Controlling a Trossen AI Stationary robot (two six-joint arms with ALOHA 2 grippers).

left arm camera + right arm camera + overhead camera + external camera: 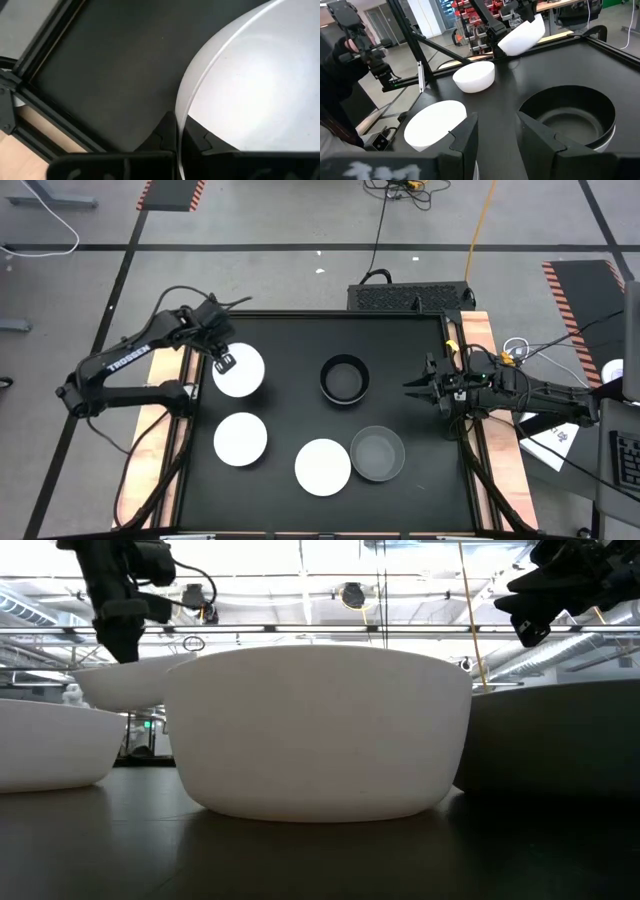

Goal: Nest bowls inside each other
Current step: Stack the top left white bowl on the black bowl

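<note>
At the tabletop's (400, 340) far left, left gripper (224, 361) clamped on the rim of a white bowl (241, 373), held tilted above the surface. Nearer, two more white bowls (240, 439) (322, 466) resting apart, with a grey bowl (378, 454) touching the second. Black bowl (344, 378) alone near the centre. Right gripper (412, 386) hovering at the right edge, fingers parted, holding nothing.

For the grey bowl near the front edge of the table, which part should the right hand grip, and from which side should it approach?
Probably the rim, coming from above. The grey bowl stands upright and open, so one finger can go inside and one outside its thin wall. The side toward the right hand looks best: the opposite side sits close to a white bowl, leaving little room there.
</note>
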